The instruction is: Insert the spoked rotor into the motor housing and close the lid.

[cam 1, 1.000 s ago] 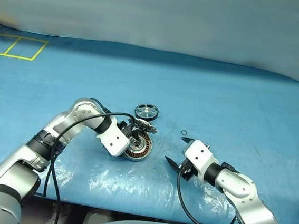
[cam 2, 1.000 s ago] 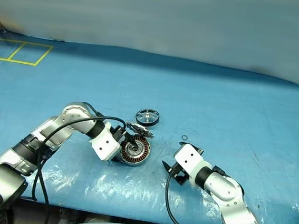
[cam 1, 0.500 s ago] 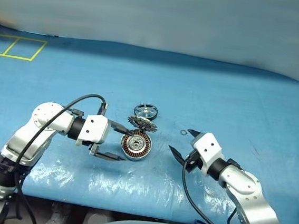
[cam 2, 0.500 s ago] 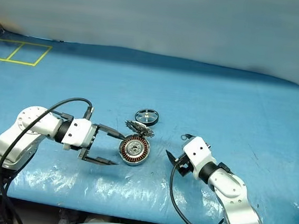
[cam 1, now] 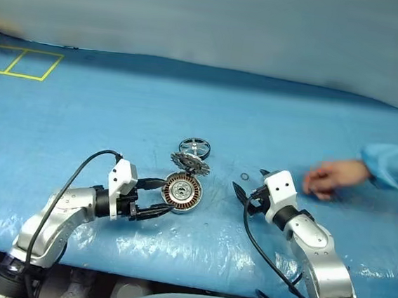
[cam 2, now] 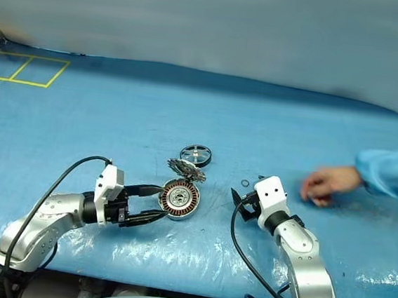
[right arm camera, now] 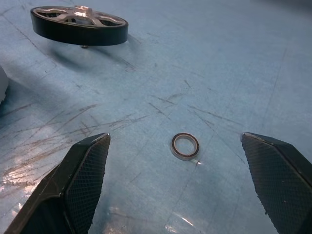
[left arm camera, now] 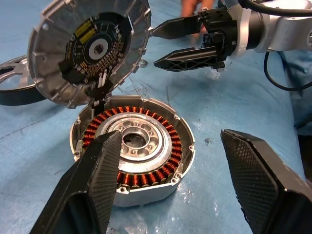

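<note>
Housing (left arm camera: 132,151) sits on the blue mat (cam 1: 190,92) with its lid (left arm camera: 90,48) swung up and back on the hinge, toothed inner face and circuit board showing, which I take to be how it must stand for the wheel to go in; inside the cup there is a ring of copper windings round a silver centre and nothing else, so the wheel is not yet in; left gripper (cam 1: 153,198) lies low just to the left of the cup, its two black fingers (left arm camera: 92,175) spread apart and empty, one to either side of the near wall, seemingly placed to steady or grip the cup; spoked wheel (cam 1: 195,148) rests flat on the mat beyond the raised lid, farther from the left gripper than the cup is, touching neither gripper; right gripper (cam 1: 248,190) stands off to the far side of the cup from the left one, jaws wide and empty, pointing toward the wheel, likely the one meant to fetch it; a small metal ring (right arm camera: 185,146) lies on the mat between and just ahead of its fingers, loose and untouched; a person's hand (cam 1: 330,178) in a light blue sleeve moves over the mat beyond the right gripper, well clear of the parts
</note>
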Robot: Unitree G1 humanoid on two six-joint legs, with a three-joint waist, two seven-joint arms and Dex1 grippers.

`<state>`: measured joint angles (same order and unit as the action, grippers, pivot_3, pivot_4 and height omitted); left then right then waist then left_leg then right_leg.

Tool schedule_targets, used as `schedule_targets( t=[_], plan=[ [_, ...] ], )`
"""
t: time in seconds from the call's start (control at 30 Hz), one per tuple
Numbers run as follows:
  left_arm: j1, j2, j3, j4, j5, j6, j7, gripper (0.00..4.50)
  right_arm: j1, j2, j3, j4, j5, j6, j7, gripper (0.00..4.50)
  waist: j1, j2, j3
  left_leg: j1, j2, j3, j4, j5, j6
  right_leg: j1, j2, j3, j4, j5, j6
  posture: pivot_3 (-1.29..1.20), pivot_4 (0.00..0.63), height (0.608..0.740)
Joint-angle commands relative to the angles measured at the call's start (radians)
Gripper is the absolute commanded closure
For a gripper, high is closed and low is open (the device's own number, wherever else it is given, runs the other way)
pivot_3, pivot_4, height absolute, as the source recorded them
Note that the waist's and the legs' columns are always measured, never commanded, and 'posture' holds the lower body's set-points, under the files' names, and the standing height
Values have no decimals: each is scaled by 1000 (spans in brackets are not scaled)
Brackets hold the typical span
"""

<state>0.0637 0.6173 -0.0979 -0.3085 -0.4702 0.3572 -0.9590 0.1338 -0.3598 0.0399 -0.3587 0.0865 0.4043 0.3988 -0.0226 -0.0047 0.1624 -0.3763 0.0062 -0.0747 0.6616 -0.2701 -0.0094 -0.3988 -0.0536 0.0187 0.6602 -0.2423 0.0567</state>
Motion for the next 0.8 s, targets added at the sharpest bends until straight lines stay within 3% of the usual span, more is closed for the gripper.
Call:
schedule_targets(
  t=[0.03,0.8],
  plan=[
    [2,-7,3,-26,6,-19,4,1069,-14,-5,-15,-15,17,-22,12,0,0,0,0,0,0,0,0,0,0,0,0,0,0,0,0,0,150,740],
    [-54,19,25,2,48,-42,-17,1069,2,-37,0,-32,-8,-30,37,0,-1,0,0,0,0,0,-1,0,0,0,0,0,0,0,0,0,150,740]
  ],
)
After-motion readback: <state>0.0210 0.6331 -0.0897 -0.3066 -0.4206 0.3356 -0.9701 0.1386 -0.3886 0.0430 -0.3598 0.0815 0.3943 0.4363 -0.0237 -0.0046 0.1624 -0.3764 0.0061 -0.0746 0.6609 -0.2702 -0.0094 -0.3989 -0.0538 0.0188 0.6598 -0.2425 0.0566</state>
